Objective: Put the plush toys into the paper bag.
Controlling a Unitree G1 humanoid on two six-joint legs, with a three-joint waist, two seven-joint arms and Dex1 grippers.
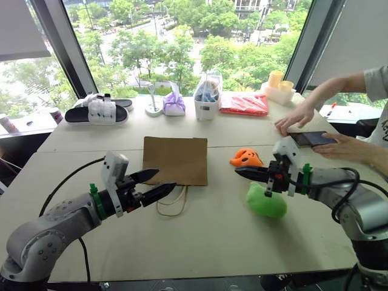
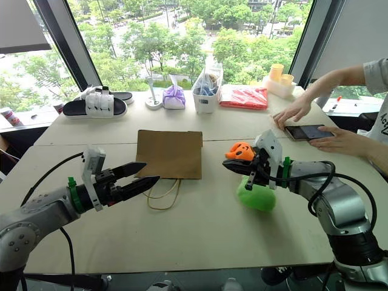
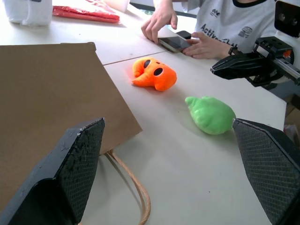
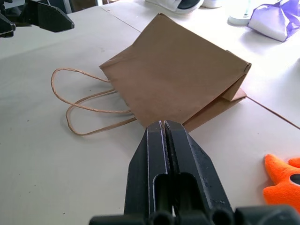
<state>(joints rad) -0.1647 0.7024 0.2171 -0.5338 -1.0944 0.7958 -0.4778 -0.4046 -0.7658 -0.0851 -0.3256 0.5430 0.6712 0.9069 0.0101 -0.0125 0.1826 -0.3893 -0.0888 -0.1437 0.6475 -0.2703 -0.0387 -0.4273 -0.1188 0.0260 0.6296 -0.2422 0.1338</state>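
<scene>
The brown paper bag (image 1: 175, 159) lies flat in the middle of the table, its cord handles (image 1: 173, 202) trailing toward me. An orange plush toy (image 1: 246, 158) with dark face marks rests to the right of the bag. The lime-green plush toy (image 1: 266, 203) lies nearer to me, below my right arm. My left gripper (image 1: 154, 184) hovers open just left of the handles, holding nothing. My right gripper (image 1: 241, 172) hangs shut and empty above the table between the two toys, pointing toward the bag.
A person's hands (image 1: 295, 118) rest on a phone (image 1: 312, 139) at the table's right edge. Along the far edge stand black-and-white slippers (image 1: 97, 111), a purple pouch (image 1: 174, 103), a white box with clear bags (image 1: 207, 97), a red packet (image 1: 244, 103) and yellow cups (image 1: 279, 82).
</scene>
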